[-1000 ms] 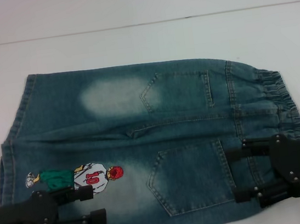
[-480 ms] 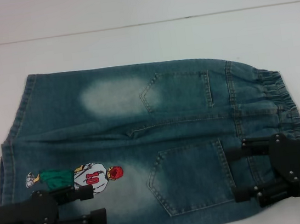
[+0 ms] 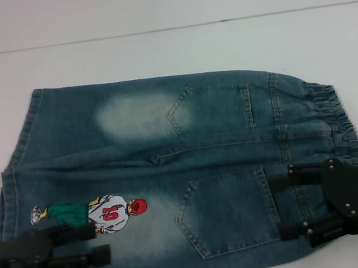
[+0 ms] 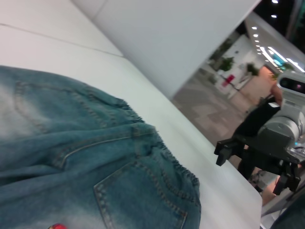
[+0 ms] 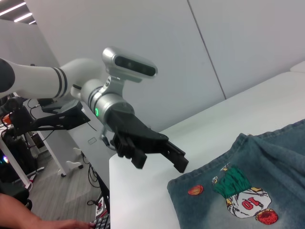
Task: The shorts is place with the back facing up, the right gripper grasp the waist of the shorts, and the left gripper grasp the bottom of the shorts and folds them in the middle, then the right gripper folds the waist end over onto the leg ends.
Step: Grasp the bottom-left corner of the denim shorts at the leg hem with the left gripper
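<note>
Shorts (image 3: 171, 174) near edge under both arms.

Black two-fingered right claw (image 3: 285, 204), silver screws; left claw (image 3: 101, 242) black.

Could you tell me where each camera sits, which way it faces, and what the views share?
Head: above, looking down on the shorts, left gripper and right gripper.
Left wrist: low, looking along the shorts toward the right gripper.
Right wrist: low, looking toward the left gripper.
All share the shorts.
</note>
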`<action>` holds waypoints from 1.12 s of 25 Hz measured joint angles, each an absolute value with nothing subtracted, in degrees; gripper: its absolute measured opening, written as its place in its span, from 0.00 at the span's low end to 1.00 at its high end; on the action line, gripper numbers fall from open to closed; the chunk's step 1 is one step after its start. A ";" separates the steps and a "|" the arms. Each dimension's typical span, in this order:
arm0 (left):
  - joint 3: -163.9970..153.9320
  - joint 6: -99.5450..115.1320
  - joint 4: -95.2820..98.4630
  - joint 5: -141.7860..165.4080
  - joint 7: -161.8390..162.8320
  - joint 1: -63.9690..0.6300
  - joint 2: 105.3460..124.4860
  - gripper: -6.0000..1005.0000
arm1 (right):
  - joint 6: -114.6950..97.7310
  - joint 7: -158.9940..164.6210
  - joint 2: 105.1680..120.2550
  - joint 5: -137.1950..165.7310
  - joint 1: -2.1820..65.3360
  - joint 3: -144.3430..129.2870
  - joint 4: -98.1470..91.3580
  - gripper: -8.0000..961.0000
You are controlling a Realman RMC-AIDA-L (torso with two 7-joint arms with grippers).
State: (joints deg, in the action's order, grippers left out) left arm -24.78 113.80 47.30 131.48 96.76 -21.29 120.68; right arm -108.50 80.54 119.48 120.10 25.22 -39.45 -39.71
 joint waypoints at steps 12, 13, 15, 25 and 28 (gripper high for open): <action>-19.21 116.99 58.29 137.63 119.05 -20.41 116.33 0.87 | -108.48 78.17 119.62 120.05 25.13 -39.50 -39.37 0.98; -18.02 116.69 58.24 138.96 119.97 -20.78 115.98 0.87 | -108.43 77.97 119.63 120.05 25.18 -39.56 -39.35 0.98; -15.93 115.70 57.99 141.87 122.63 -21.54 115.29 0.87 | -108.40 77.69 119.62 120.05 25.37 -39.63 -39.33 0.98; -16.39 111.82 57.77 152.28 132.68 -24.14 114.55 0.87 | -108.26 76.23 119.54 120.05 25.81 -39.53 -39.28 0.98; -16.67 111.09 57.76 153.89 133.24 -24.44 114.54 0.87 | -108.21 75.96 119.58 120.06 25.84 -39.51 -39.28 0.98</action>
State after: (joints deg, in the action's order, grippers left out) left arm -16.67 111.09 57.76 153.89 133.24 -24.44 114.54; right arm -108.21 75.96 119.58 120.06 25.84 -39.51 -39.28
